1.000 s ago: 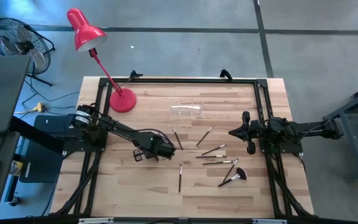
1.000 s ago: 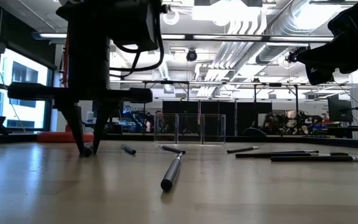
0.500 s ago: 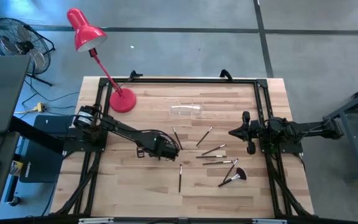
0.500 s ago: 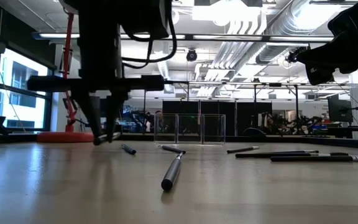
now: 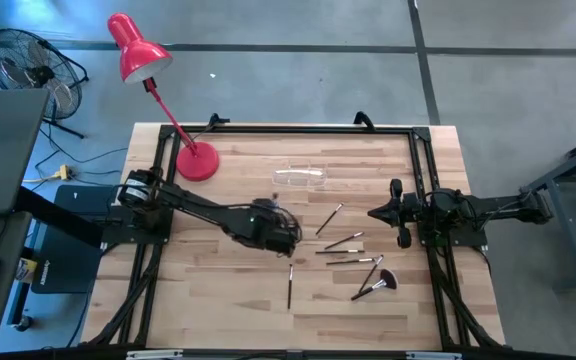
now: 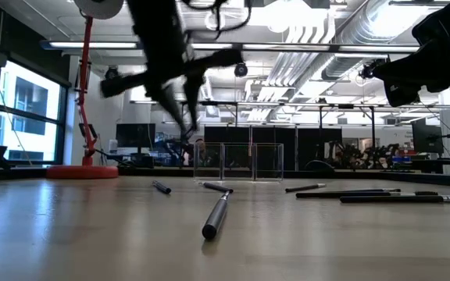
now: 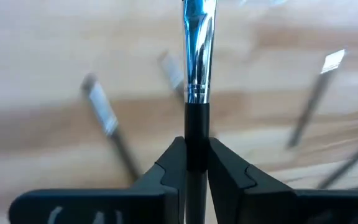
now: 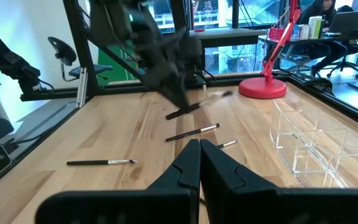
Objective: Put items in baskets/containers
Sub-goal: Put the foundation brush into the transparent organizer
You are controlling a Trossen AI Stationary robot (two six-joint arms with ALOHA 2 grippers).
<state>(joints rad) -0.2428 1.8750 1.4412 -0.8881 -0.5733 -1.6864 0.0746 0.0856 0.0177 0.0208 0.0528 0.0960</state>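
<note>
A brush (image 7: 197, 68) with a dark handle and silvery ferrule is clamped between the fingers of the left end effector (image 7: 196, 163), as the left wrist view shows plainly. In the high view this end effector (image 5: 280, 228) is seen above the middle of the bench (image 5: 218, 300), and in the low view it is raised clear of the surface, tilted. The clear holder (image 5: 299, 176) stands further back on the bench, near the round base of the red lamp (image 5: 197, 162); its compartments look empty in the right wrist view (image 8: 309, 146), though the clear walls make this hard to confirm.

The right end effector (image 8: 199, 163) is held with its fingers together, gripping nothing, and waits at the right side of the bench (image 5: 400, 215).

The task is judged to be at an early stage: one brush is lifted but not yet delivered, and nothing can be seen placed in the holder. Several brushes are left lying on the wood to the right of centre, among them the fan brush (image 5: 376, 284) near the front and a single brush (image 5: 290, 284) lying apart. All of these remain to be picked up and put in the holder.
</note>
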